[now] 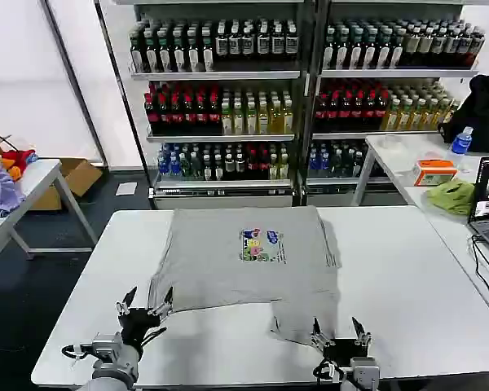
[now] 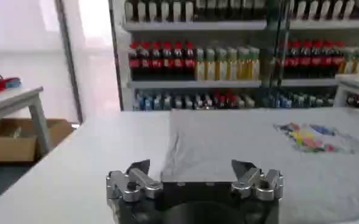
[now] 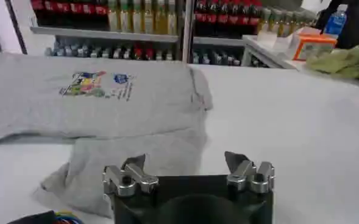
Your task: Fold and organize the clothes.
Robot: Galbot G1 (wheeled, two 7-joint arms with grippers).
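Now, nearest to me first.
Left gripper: my left gripper [image 1: 144,305] hovers at the near left of the worktop [image 1: 407,277], fingers spread wide with nothing between them, just beside the near left corner of the shirt [image 1: 244,261].
Right gripper: my right gripper [image 1: 340,332] sits at the near edge, right of centre, jaws equally wide and empty, right at the loose flap [image 1: 297,318] that hangs toward me.
Flap: from the right wrist view it lies rumpled and folded over itself [image 3: 130,164], the lowest part of the garment.
Shirt position: a grey tee spread flat across the middle of the worktop, print [image 1: 262,245] facing up, far hem reaching close to the far edge.
Handling: I judge it light, limp and soft; it will drape, sag and drag across the surface rather than keep any shape, and a single layer can slip out of a shallow pinch.
Where to grip: I would take the near left corner with the left and the flap's edge with the right, pinching deep enough to catch all layers.
Beyond: shelves of bottles [image 1: 228,106] stand behind the worktop, well apart from the work.
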